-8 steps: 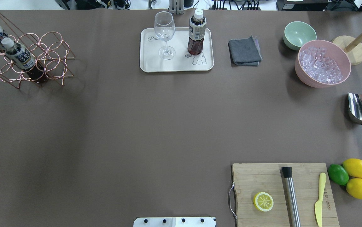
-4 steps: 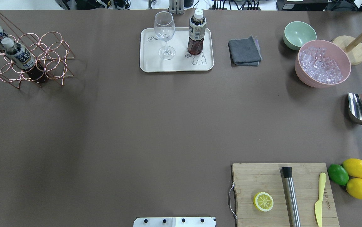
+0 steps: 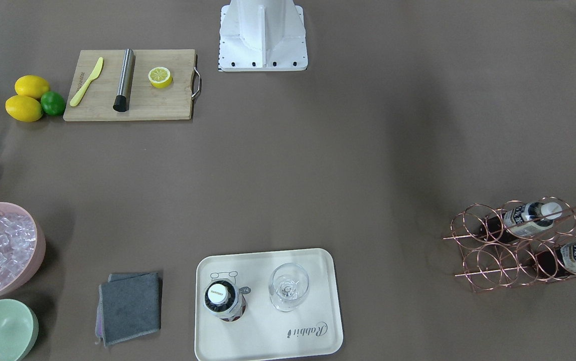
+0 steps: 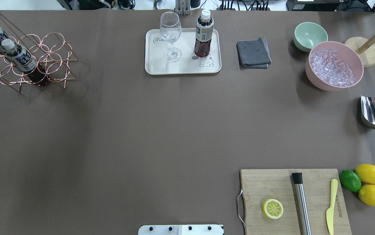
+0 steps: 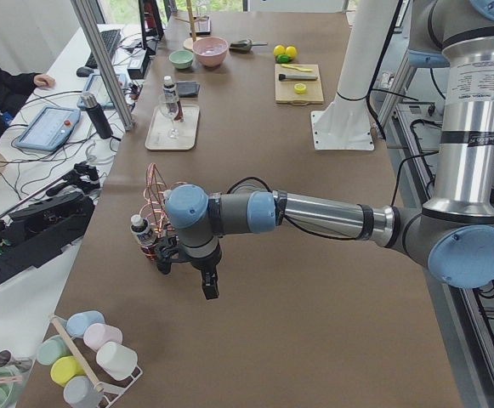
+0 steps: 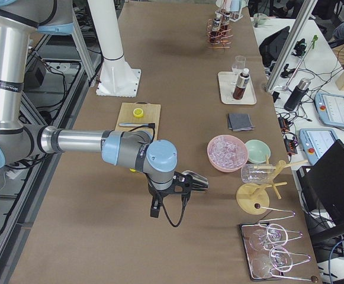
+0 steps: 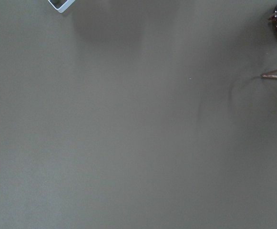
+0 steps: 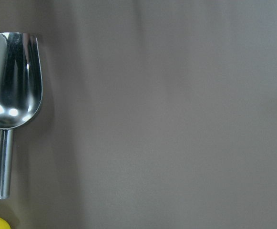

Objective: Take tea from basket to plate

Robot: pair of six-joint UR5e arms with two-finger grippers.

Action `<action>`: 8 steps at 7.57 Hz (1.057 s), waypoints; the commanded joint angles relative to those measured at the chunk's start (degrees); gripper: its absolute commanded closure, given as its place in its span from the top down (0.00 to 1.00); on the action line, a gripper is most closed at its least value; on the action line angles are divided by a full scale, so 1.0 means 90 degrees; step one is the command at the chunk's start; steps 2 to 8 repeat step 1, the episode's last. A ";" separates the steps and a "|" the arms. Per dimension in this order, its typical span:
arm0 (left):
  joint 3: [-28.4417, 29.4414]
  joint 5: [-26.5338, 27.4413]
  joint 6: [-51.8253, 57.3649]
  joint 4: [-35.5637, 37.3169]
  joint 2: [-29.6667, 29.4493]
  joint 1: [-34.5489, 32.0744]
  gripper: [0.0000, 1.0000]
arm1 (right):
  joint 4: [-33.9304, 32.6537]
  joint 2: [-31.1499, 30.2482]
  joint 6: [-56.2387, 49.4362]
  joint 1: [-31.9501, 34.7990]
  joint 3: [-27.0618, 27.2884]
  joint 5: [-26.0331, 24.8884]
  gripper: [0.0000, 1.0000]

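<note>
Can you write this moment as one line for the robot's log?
tea: upright on plate, beside wine glass | basket: two bottles inside | left gripper: near basket, state unclear | right gripper: near scoop, state unclear

Seen from overhead, the plate [image 4: 154, 65] sat at the far edge of the table [image 4: 141, 130] from the robot's base [image 4: 181, 229], a tea [image 4: 203, 34] standing on it right of a glass [image 4: 170, 36]. Just right of the plate lay a cloth [image 4: 253, 54], then a small bowl [image 4: 310, 36], with an ice bowl [image 4: 334, 65] beside it, nearer the base. Far left of the plate stood the basket [image 4: 57, 62], two bottles [image 4: 19, 57] in its rings. A scoop [image 4: 373, 112] lay well right of the plate and nearer the base; closer yet sat a board [image 4: 262, 182] carrying a lemon half [image 4: 272, 208], a rod [image 4: 301, 205] and a knife [image 4: 331, 205].
</note>
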 commanded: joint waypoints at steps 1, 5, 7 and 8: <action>-0.0001 0.0000 0.0000 0.0000 -0.0003 0.0009 0.98 | 0.0005 -0.0009 0.0000 0.0000 -0.0002 0.0002 1.00; -0.0001 0.0000 0.0000 0.0000 -0.0003 0.0009 0.98 | 0.0005 -0.0009 0.0000 0.0000 -0.0002 0.0002 1.00; -0.0001 0.0000 0.0000 0.0000 -0.0003 0.0009 0.98 | 0.0005 -0.0009 0.0000 0.0000 -0.0002 0.0002 1.00; -0.0001 0.0000 0.0000 0.0000 -0.0003 0.0009 0.98 | 0.0005 -0.0009 0.0000 0.0000 -0.0002 0.0002 1.00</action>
